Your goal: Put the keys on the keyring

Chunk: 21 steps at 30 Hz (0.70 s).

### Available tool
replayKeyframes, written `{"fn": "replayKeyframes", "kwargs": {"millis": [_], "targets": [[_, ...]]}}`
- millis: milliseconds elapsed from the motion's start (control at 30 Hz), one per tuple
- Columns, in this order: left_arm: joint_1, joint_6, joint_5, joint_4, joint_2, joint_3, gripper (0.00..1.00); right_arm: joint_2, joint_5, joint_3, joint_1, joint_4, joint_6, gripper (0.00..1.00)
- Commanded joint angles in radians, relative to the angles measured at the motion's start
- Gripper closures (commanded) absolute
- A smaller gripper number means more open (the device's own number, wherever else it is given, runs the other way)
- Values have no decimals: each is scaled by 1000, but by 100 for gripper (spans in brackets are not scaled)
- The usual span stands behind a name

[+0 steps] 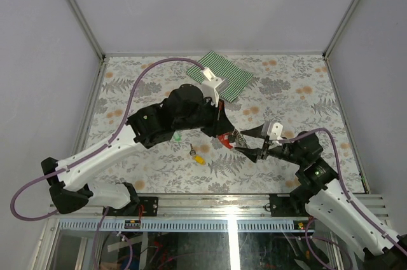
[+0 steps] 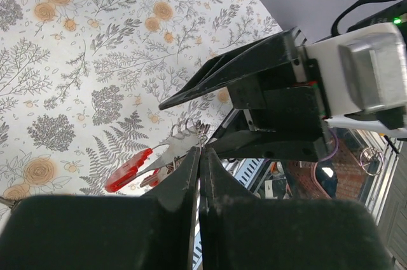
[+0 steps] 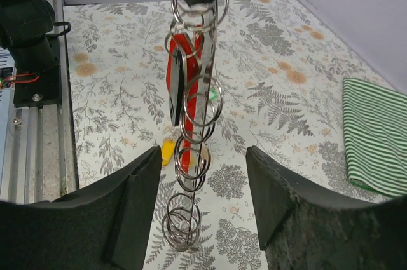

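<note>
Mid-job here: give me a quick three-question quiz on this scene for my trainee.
1. True or false: the left gripper is shut on the keyring.
2. The right gripper is: A) open, B) shut on a key, C) out of view.
3. Fill in: the yellow key lies on the ____.
Key: 1 true; 2 A; 3 table.

The green key (image 1: 179, 136) is only a tiny speck beside the left arm (image 1: 159, 121). The striped cloth (image 3: 378, 133) lies at the back of the table.
</note>
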<state>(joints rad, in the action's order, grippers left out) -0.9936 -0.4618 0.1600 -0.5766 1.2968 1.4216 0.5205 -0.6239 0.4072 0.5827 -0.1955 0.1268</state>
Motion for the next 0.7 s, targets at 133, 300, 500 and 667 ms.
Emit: {"fn": "replayKeyframes", "kwargs": {"millis": [133, 300, 500, 667], "targets": [[3, 10, 37, 58, -40, 53, 100, 64, -36, 33, 7, -98, -32, 43], [3, 12, 32, 58, -53, 45, 100, 76, -33, 52, 6, -106, -37, 60], [3, 16, -15, 60, -97, 10, 100, 53, 23, 124, 7, 19, 21, 85], [4, 14, -59, 80, -140, -49, 91, 45, 88, 259, 7, 253, 173, 96]]}}
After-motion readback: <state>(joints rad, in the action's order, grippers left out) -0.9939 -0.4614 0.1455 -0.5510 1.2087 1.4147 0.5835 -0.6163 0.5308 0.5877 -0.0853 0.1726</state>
